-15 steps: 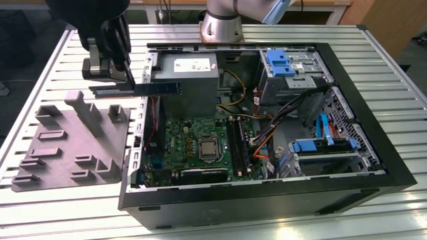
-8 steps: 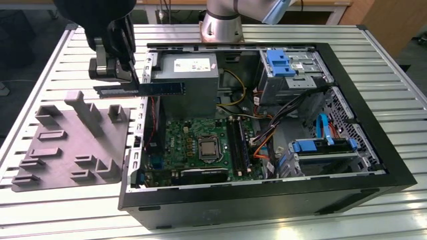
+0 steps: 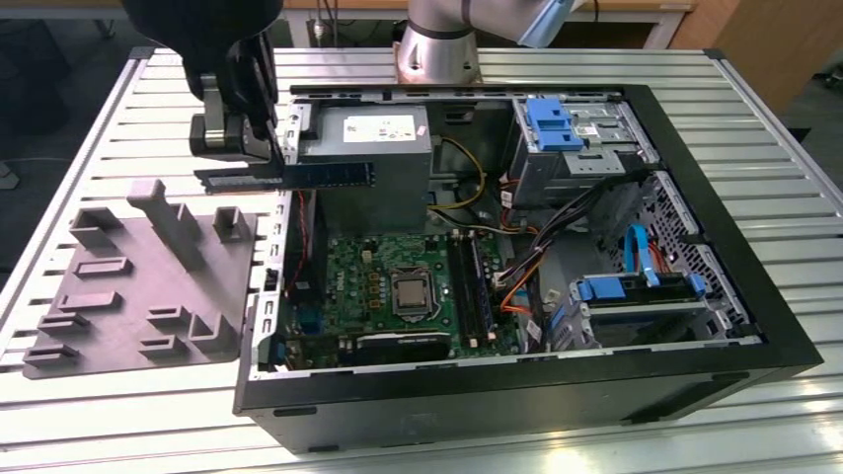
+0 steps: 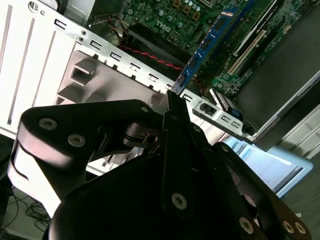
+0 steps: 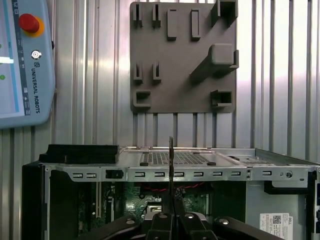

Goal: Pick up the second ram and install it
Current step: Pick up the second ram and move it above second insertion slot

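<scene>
Black pincer, silver arm: that's me.
My gripper (image 4: pixel 171 97) is matte black, its broad flat links (image 4: pixel 75 135) pinned with round silver screws (image 4: pixel 179 201), and its slim fingers (image 4: pixel 173 130) narrow toward the tips. At the far side, my arm (image 3: pixel 435 49) is a brushed silver-grey column with a light blue cap (image 3: pixel 547 22).

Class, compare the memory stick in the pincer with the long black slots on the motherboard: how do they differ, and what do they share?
The second ram is held in the air, clamped in the pincer; the slots sit fixed on the motherboard. The second ram looks blue-green; the slots are black. Both are long and narrow.
</scene>
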Action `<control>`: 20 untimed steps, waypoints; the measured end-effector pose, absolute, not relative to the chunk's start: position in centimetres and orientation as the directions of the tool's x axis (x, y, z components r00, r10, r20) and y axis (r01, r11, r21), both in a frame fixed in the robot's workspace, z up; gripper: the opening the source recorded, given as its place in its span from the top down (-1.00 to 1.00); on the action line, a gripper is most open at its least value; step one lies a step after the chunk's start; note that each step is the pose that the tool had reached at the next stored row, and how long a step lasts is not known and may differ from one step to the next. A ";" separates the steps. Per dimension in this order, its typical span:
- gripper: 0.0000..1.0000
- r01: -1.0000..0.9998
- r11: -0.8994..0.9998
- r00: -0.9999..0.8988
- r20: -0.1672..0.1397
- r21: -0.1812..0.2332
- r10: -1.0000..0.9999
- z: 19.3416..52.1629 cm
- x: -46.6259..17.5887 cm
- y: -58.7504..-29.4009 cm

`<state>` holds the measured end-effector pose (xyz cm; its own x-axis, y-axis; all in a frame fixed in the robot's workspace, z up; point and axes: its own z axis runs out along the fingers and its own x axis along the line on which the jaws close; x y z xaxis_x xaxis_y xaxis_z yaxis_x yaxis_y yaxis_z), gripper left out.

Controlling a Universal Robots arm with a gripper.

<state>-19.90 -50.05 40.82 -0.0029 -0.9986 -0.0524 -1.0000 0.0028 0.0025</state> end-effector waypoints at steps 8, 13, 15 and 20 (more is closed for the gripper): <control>0.76 -1.000 0.003 -0.003 -0.052 0.003 -0.999 40.8 -19.3 -50.0; 0.76 -1.000 0.003 -0.003 -0.052 0.003 -0.999 40.8 -18.9 -50.0; 0.76 -1.000 0.003 -0.003 -0.052 0.003 -0.999 40.8 -18.7 -50.0; 0.76 -1.000 0.003 -0.003 -0.052 0.003 -0.999 40.8 -18.3 -50.0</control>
